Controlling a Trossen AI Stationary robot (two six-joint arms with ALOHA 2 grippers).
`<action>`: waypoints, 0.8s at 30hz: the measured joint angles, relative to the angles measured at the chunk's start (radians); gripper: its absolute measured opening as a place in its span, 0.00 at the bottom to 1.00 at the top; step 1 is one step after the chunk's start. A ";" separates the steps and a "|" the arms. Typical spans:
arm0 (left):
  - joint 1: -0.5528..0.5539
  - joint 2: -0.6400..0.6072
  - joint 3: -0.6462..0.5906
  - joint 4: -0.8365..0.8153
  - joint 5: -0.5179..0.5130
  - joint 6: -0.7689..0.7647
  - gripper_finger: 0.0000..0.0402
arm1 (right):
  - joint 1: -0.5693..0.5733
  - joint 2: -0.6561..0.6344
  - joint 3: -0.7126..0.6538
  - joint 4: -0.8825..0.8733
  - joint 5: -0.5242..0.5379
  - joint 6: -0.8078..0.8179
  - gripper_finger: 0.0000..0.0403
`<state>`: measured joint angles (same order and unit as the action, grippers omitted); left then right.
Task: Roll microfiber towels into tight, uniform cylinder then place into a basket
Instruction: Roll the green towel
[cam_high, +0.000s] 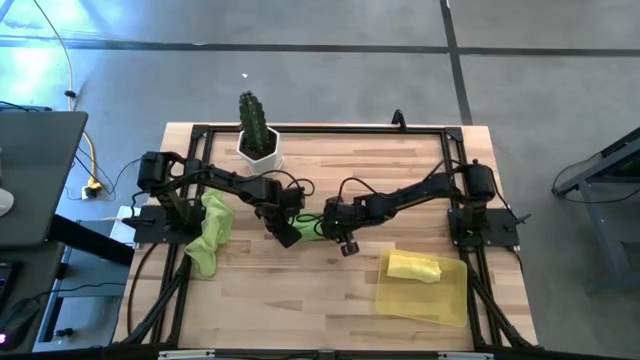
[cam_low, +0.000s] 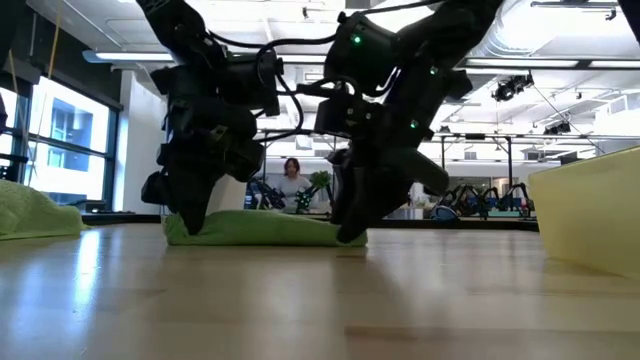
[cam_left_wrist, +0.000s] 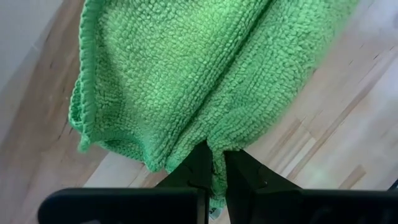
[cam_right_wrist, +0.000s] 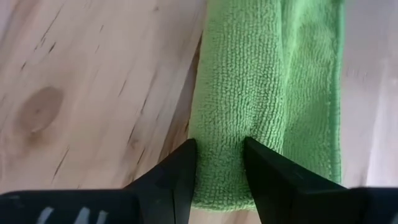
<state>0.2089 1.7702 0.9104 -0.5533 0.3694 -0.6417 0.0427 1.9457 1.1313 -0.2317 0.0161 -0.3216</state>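
Note:
A lime green microfiber towel (cam_high: 311, 229) lies folded into a long band on the wooden table between my two grippers; the low view shows it as a flat strip (cam_low: 262, 228). My left gripper (cam_high: 286, 233) is shut on its left end, and my right gripper (cam_high: 334, 230) is closing on its right end. A second green towel (cam_high: 209, 236) lies crumpled at the table's left. A yellow towel (cam_high: 412, 266) lies rolled in the translucent yellow basket (cam_high: 440, 300) at the near right. My left gripper (cam_left_wrist: 216, 155) pinches a bunched fold at the towel's end edge (cam_left_wrist: 215, 138) between its two fingers, coming steeply from above. The towel spreads away from the fingers and lies on the table. My right gripper (cam_right_wrist: 217, 152) has the folded band's end (cam_right_wrist: 221, 121) between its two fingers, one on each long side, so they lie across the band. It slants down from above. The band rests on the table.
A white pot with a cactus (cam_high: 257, 140) stands at the far edge behind the left arm. A black frame (cam_high: 320, 128) runs around the table. Bare wood lies near the front edge between the crumpled towel and the basket.

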 joint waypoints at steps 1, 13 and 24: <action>0.000 0.000 0.000 -0.001 0.003 -0.002 0.04 | -0.002 0.001 0.001 -0.003 -0.003 0.013 0.32; -0.004 -0.062 -0.002 -0.012 0.008 0.111 0.15 | -0.012 0.054 0.006 -0.020 -0.061 0.089 0.12; -0.064 -0.212 -0.001 -0.170 -0.147 0.326 0.21 | -0.065 0.059 0.004 -0.014 -0.314 0.155 0.01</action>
<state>0.1448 1.5586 0.9097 -0.7230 0.2219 -0.3158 -0.0224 2.0047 1.1353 -0.2455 -0.2983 -0.1667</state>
